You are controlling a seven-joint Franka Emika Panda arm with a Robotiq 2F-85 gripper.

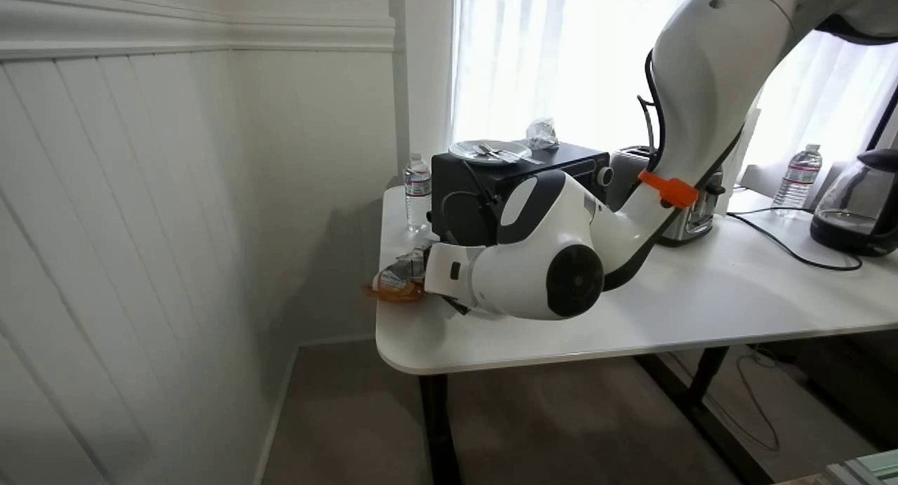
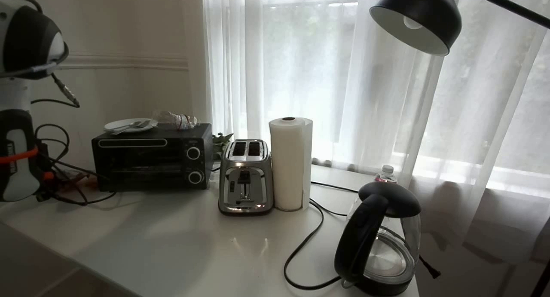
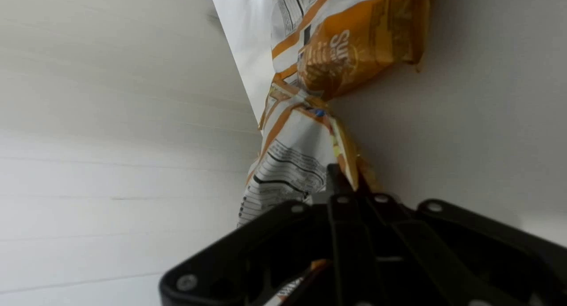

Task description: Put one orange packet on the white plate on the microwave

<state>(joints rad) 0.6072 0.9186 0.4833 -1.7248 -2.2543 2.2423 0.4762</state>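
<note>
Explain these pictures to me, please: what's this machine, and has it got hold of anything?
The big white thing is a robot arm. Two cameras stand outside it, looking at the table; the third rides on the arm, looking along the black gripper. The gripper appears closed on the edge of an orange packet; another packet lies beyond. On the table are a toaster oven topped by a white plate, plus a toaster, paper towel roll and kettle.

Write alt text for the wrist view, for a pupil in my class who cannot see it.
A black claw pinches the edge of a crinkled orange-and-white packet. Beyond it, a second packet lies on the white table, with a pale wall on the left of the picture.
</note>
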